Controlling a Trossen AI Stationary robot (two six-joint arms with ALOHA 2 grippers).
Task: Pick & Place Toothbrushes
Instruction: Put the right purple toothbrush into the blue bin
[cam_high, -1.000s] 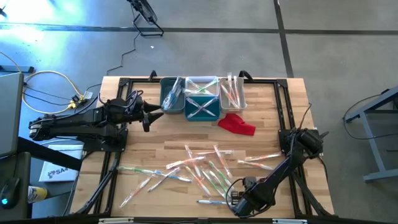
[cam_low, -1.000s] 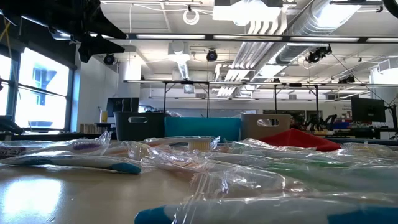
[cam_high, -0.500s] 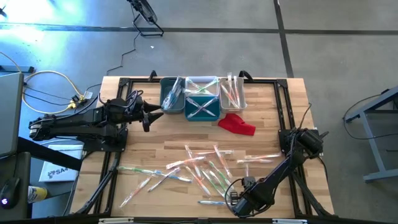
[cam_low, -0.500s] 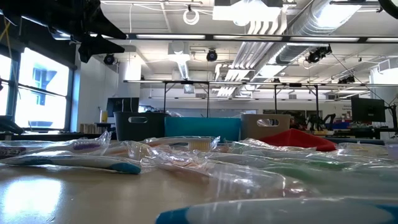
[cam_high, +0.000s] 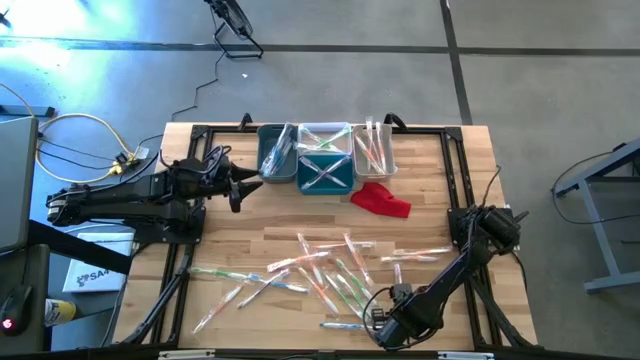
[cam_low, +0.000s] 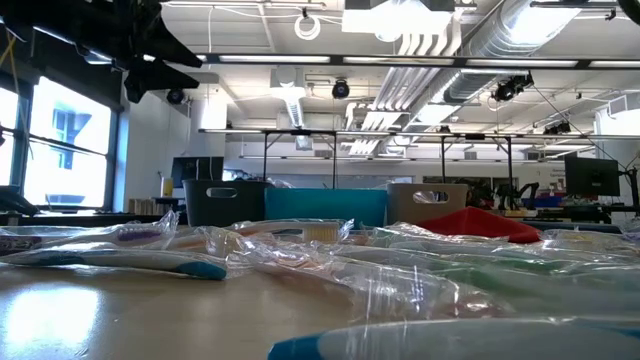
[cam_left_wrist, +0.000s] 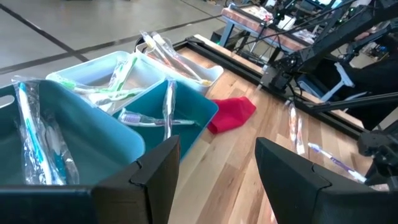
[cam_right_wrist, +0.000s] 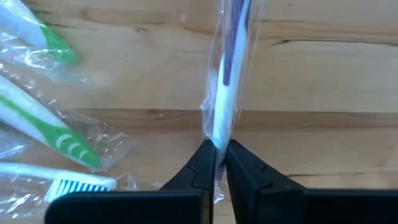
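Right wrist view: the right pincer (cam_right_wrist: 216, 155) is clenched on a wrapped purple-and-white toothbrush (cam_right_wrist: 227, 81) at the worktop's (cam_high: 440, 190) five o'clock edge; other toothbrushes (cam_high: 320, 270) lie scattered toward center. The left pincer (cam_left_wrist: 214, 165) hangs released at ten o'clock beside the bins (cam_left_wrist: 134, 106).

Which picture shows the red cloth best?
The high view: the whole red cloth lies flat beside the bins. The left wrist view shows it slanted, and the low view only its edge. The right wrist view misses it.
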